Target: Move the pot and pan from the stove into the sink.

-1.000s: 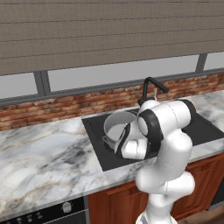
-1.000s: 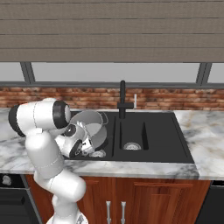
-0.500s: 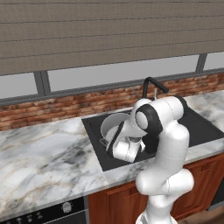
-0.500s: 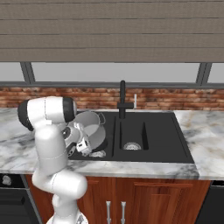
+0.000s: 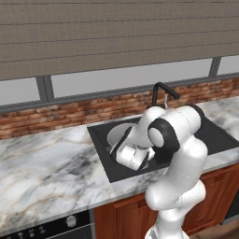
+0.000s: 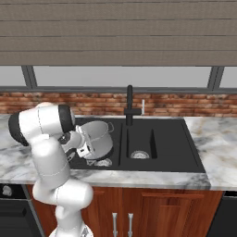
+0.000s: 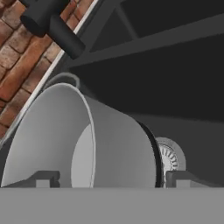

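Two small mid-grey fingertips (image 7: 43, 178) of your claw (image 7: 111, 180) stand wide apart at the bottom of the hand view, one on each side of the pot (image 7: 83, 140), and neither visibly presses the metal, so read the claw as spread with nothing pinched. From the right base view you see the claw (image 6: 84, 149) low in the left basin, just beside the pot (image 6: 98, 139).

Your pot is a plain grey-silver cylinder with straight smooth sides and a thin rolled rim. It lies tilted in the basin, its open mouth turned toward the camera on the hand, so you look into the matte grey inside and at its flat round bottom. One thin wire-like loop handle (image 7: 63, 78) shows at the far rim. In the left base view the pot (image 5: 120, 135) shows as a pale oval behind the forearm.

Around it, your sink (image 6: 162, 159) is a dark charcoal rectangular recess with flat matte walls, split into two basins by a ridge. A round ribbed metal drain (image 7: 169, 158) sits on the basin floor just beside the pot; the right basin has its own drain (image 6: 139, 154). A black round-tube faucet (image 6: 130, 105) rises at the back edge.

Beyond that, your bench (image 5: 51, 172) is glossy white marble with grey veins, backed by a red brick wall (image 5: 60, 114), with wood-brown cabinet doors (image 6: 152, 214) below.
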